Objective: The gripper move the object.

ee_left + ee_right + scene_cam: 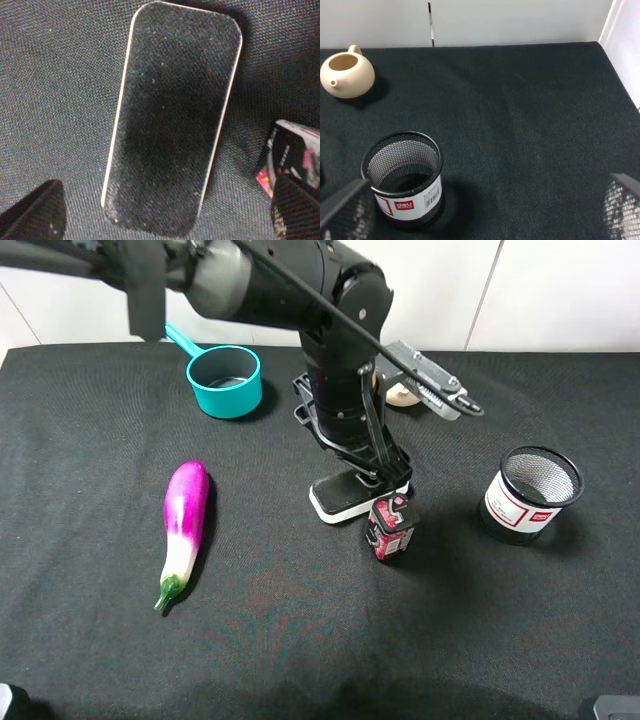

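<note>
- Bench [300, 640]: covered in black woven cloth, matt, with faint creases. The weave shows plainly in the left wrist view, flecked with pale lint.
- Room: white wall [560, 290] panels rise straight from the bench's far edge, beyond the eraser. The right wrist view shows one thin dark seam [430, 22] in the wall and a second white panel along one side of the bench.
- Eraser [338, 498] [175, 120]: lies flat on the cloth near mid-bench, black felt face up, with the white base showing as a thin rim.
- Left fingers [35, 215]: set wide, one tip on each side of the eraser's near end, with cloth visible between each tip and the rim. Nothing is gripped. In the high view the black arm comes down from the upper left and hides part of the eraser.
- Red-black can [392, 526] [292, 160]: just in front of the eraser's right end in the high view.
- Eggplant [184, 525]: well to the left of the eraser, lying flat, green stem toward the camera.
- Teal cup [225, 380]: beyond and left of the eraser, upright, near the far edge.
- Mesh pen holder [530, 495] [405, 177]: well to the right of the eraser, upright.
- Cream teapot [347, 72]: beyond the eraser, mostly hidden by the arm in the high view.
- Right fingers [345, 210]: spread wide over bare cloth, holding nothing. They are out of the high view.
</note>
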Controlling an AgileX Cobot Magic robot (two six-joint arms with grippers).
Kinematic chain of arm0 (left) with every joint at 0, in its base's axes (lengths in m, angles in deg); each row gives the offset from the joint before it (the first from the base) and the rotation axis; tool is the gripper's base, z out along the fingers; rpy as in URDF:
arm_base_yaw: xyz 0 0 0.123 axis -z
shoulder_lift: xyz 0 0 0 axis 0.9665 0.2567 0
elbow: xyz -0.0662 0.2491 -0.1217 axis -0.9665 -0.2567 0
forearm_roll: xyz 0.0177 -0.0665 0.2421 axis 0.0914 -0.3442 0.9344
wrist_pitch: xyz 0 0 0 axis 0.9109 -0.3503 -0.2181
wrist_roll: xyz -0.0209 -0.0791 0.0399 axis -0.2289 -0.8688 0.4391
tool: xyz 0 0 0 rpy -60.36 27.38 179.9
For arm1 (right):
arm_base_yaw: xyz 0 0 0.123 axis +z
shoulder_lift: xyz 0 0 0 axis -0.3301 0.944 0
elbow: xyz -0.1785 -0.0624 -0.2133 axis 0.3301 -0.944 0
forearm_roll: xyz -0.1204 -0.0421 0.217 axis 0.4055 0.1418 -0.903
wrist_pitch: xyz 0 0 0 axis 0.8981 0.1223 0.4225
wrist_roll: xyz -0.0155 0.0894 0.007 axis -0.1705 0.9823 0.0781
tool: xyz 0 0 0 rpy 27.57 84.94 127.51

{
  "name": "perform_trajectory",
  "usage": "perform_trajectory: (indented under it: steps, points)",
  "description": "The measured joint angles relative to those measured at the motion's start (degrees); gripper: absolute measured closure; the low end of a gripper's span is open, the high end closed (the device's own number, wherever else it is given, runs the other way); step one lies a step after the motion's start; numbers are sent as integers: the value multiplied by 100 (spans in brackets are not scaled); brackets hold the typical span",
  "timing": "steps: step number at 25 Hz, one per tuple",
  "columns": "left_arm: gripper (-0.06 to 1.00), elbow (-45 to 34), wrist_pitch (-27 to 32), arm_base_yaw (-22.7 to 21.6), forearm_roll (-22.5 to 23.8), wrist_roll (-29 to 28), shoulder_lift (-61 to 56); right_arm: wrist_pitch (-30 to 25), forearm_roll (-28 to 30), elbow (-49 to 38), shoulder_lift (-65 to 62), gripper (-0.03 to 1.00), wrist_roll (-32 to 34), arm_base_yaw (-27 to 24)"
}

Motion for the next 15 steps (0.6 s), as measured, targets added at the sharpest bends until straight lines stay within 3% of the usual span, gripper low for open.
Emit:
perform_trajectory:
  steps: [15]
  points:
    - [7, 109, 771, 0, 30, -28, -820, 0, 0, 0, 0, 27, 0, 0]
